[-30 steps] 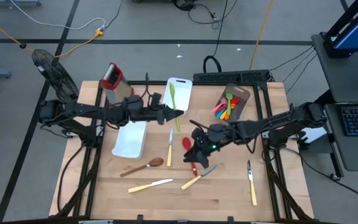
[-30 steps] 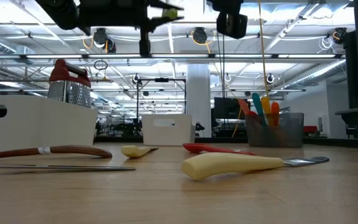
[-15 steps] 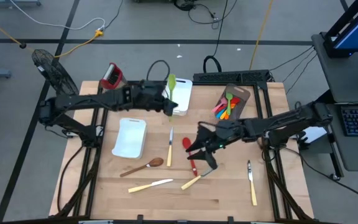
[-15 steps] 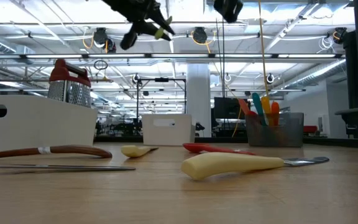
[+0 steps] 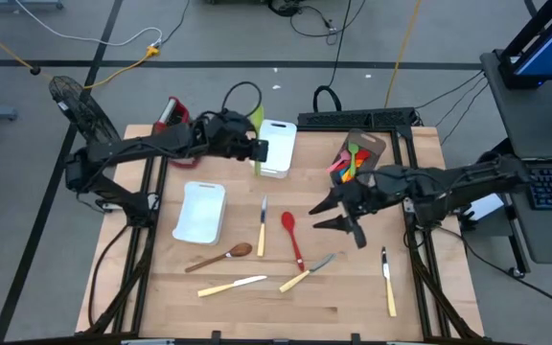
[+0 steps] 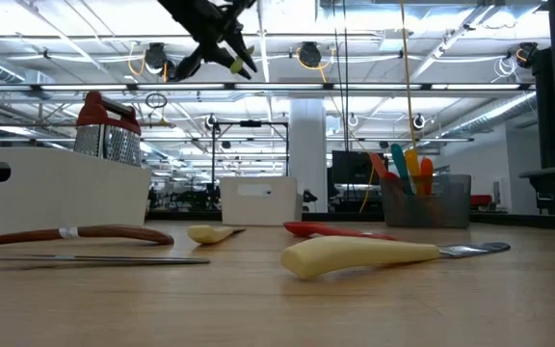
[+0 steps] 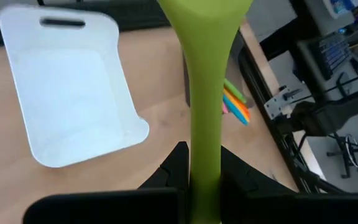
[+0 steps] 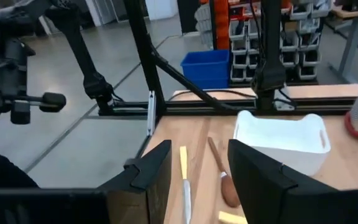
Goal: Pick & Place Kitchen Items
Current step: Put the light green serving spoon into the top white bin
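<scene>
Figure: a mid-transfer moment, with every place given relative to the far white tub (image 5: 277, 147).

Your left gripper (image 7: 197, 177) is clamped on the green spatula (image 7: 199, 93). It holds the handle low down, with the blade pointing away from the wrist. In the overhead view the spatula (image 5: 256, 134) hangs in the air at the left edge of the far white tub. It looks like silicone, so expect it to be light, bendy at the blade and rather grippy. A hold on the stiffer handle, as here, should serve best.

Your right gripper (image 5: 343, 213) stands open and grasps nothing. It hovers well to the right of the tub and nearer the front of the table.

Loose items lie on the wood in front of the tub:
- the red spoon (image 5: 291, 237), probably soft and light;
- the wooden spoon (image 5: 222, 256), which is rigid;
- several cream-handled knives (image 5: 232, 285), which are thin, flat and likely to slip. You would do best to grip them across the handle.

Containers:
- The far white tub shows nothing inside, as far as the overhead view can tell.
- The near white tub (image 5: 200, 212), just front-left of it, also looks bare.
- The brown holder (image 5: 364, 153), to its right, carries a bundle of coloured utensils (image 5: 347, 165).
- The red-topped grater (image 5: 172, 119) stands to the tub's left.
</scene>
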